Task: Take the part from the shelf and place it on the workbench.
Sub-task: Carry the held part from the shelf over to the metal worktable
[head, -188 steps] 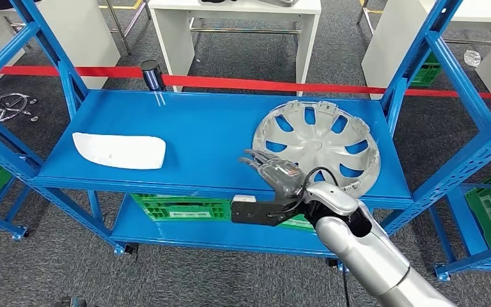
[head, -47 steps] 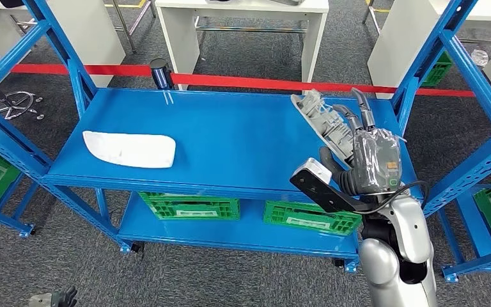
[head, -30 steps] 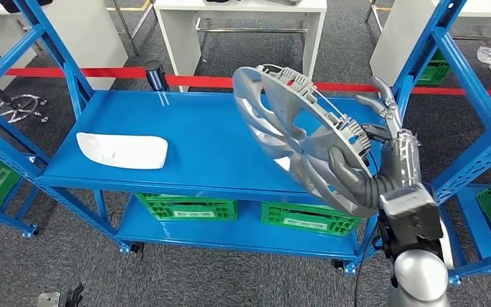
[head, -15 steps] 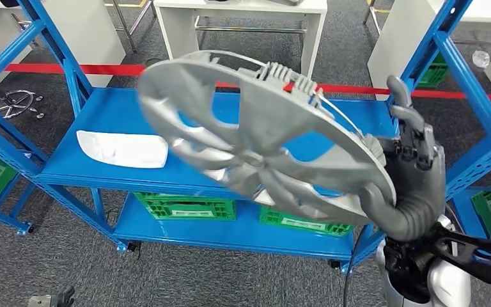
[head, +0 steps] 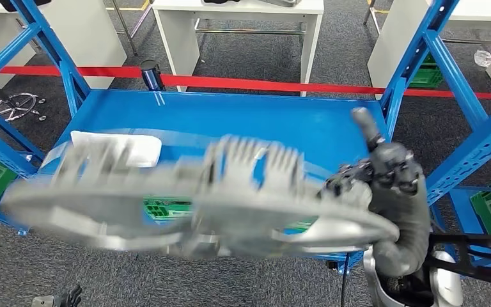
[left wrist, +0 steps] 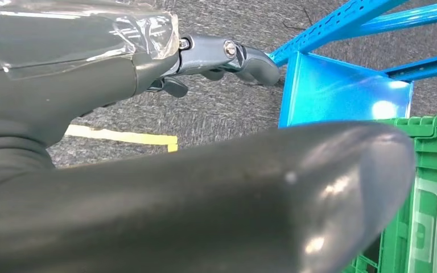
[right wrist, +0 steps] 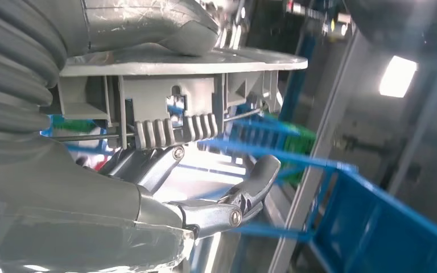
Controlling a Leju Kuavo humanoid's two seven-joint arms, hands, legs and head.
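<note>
A silver hubcap [head: 192, 198] lies almost flat and motion-blurred across the lower part of the head view, in front of the blue shelf [head: 243, 118] and off its top board. My right hand [head: 387, 185] grips its rim at the right end. In the right wrist view the thumb presses on the hubcap's rim [right wrist: 188, 62] from one side and the fingers [right wrist: 227, 210] curl under its ribbed back. My left hand [left wrist: 119, 68] hangs low near the floor with nothing in it, its fingers apart.
A white curved part [head: 118, 146] lies at the left of the shelf top. Green crates [head: 166, 208] sit on the lower board. Blue uprights [head: 415, 51] frame the shelf's right side. A red barrier tape [head: 262, 84] and white tables [head: 236, 13] stand behind.
The hubcap has swung from steeply tilted above the shelf to nearly flat, lower and nearer to me, stretching out to the left. My right hand has dropped with it.
</note>
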